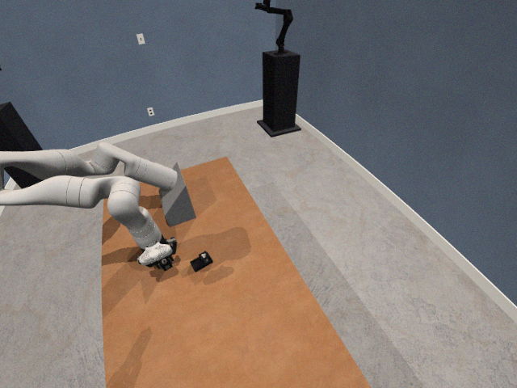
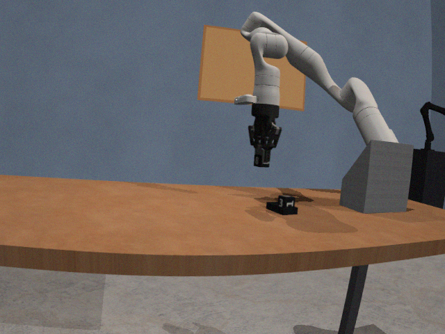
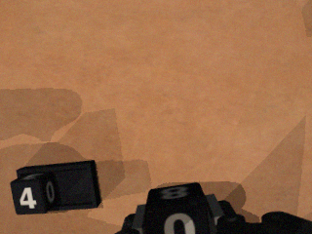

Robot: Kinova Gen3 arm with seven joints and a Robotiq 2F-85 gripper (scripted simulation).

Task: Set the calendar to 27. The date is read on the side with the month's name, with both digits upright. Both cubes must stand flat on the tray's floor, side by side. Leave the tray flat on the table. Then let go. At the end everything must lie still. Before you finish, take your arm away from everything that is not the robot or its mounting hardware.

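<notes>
My gripper (image 1: 164, 263) (image 2: 261, 157) (image 3: 177, 214) is shut on a black number cube (image 2: 260, 161) (image 3: 174, 214), held high above the table. In the wrist view this cube shows a white 0 and a dimmer 8. The black tray (image 1: 195, 265) (image 2: 272, 207) (image 3: 97, 187) lies flat on the table, to the lower left in the wrist view. The other cube (image 1: 203, 255) (image 2: 286, 202) (image 3: 28, 195) sits in one end of it; the other end is empty. This cube shows a 3 and a sideways 1 in the exterior view, and a 4 on top and a 0 toward the empty end in the wrist view.
The orange-brown table (image 1: 233, 326) (image 2: 108, 219) (image 3: 195, 73) carries the grey wedge-shaped arm base (image 1: 179, 204) (image 2: 388, 179), which stands beyond the tray. The table's front edge (image 2: 194, 265) shows in the exterior view. Arm shadows fall around the tray.
</notes>
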